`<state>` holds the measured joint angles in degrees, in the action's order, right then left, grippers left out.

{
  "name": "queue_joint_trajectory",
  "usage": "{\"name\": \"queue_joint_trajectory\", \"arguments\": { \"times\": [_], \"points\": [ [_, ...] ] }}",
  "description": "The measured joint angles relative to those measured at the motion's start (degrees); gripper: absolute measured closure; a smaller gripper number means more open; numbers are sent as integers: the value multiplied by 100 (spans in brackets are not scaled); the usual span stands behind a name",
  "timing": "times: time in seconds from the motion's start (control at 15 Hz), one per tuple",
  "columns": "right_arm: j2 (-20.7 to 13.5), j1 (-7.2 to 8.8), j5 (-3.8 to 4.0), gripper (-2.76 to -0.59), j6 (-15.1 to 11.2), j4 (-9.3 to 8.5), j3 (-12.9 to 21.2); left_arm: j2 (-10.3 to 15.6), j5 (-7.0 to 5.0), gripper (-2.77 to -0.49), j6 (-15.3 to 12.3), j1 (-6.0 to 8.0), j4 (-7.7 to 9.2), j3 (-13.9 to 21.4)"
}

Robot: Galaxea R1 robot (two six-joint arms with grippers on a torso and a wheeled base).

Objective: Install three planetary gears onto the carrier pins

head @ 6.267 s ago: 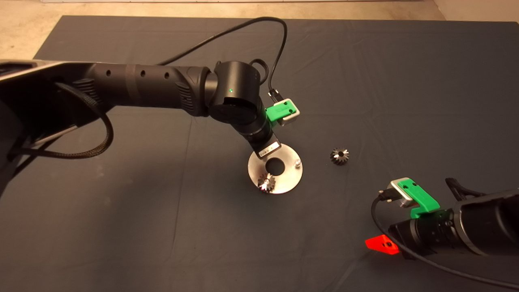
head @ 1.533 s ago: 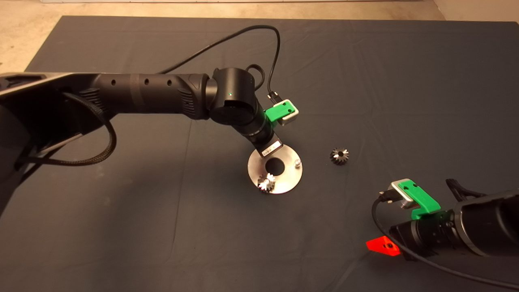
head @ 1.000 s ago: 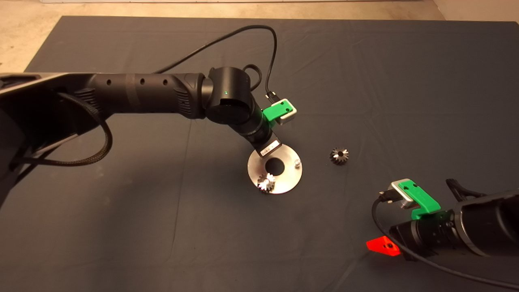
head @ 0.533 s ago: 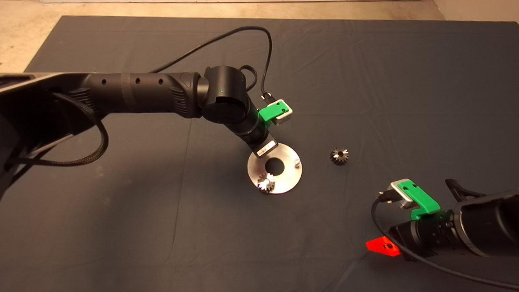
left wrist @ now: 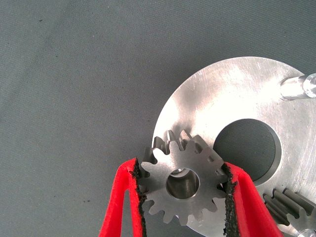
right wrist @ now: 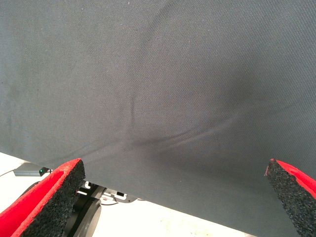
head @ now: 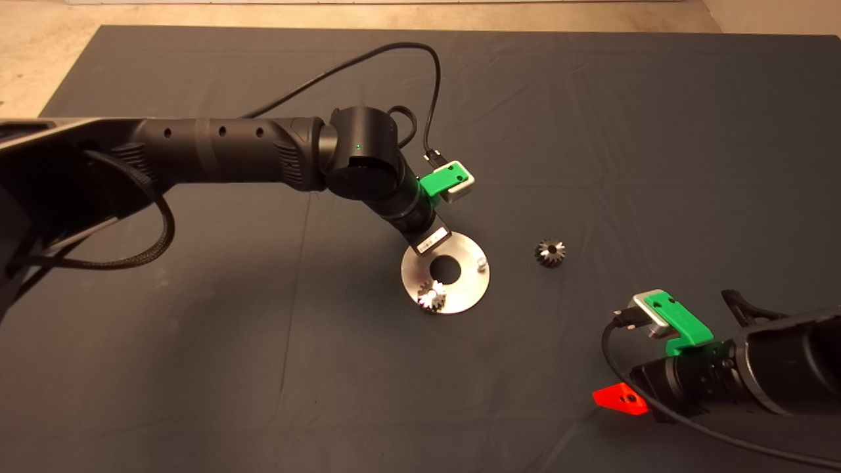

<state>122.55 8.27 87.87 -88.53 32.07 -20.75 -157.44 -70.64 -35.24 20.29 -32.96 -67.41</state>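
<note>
Left arm is seen reaching in from frame left; the left hand (left wrist: 183, 197) is closed on a gear (left wrist: 182, 183) at the upper-left edge of the plate (head: 468, 289). Pin metal shows through the gear's bore, so it's judged lined up, not confirmed seated. The left wrist has come down slightly and is now still; plate and gears stayed put. One gear (head: 432, 295) is already mounted at the plate's lower left. The right-side pin (head: 481, 263) is bare. The third gear (head: 550, 252) lies on the desk (head: 657, 131) right of the plate. Right hand (right wrist: 173, 202) is parked lower right, open, empty.
</note>
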Motion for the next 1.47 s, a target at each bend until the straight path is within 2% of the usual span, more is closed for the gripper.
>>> {"name": "queue_joint_trajectory", "arguments": {
  "times": [1.47],
  "points": [
    [1,0,0,-275,-2,0,0,3,67,-62,2,0,0,0]
  ]
}}
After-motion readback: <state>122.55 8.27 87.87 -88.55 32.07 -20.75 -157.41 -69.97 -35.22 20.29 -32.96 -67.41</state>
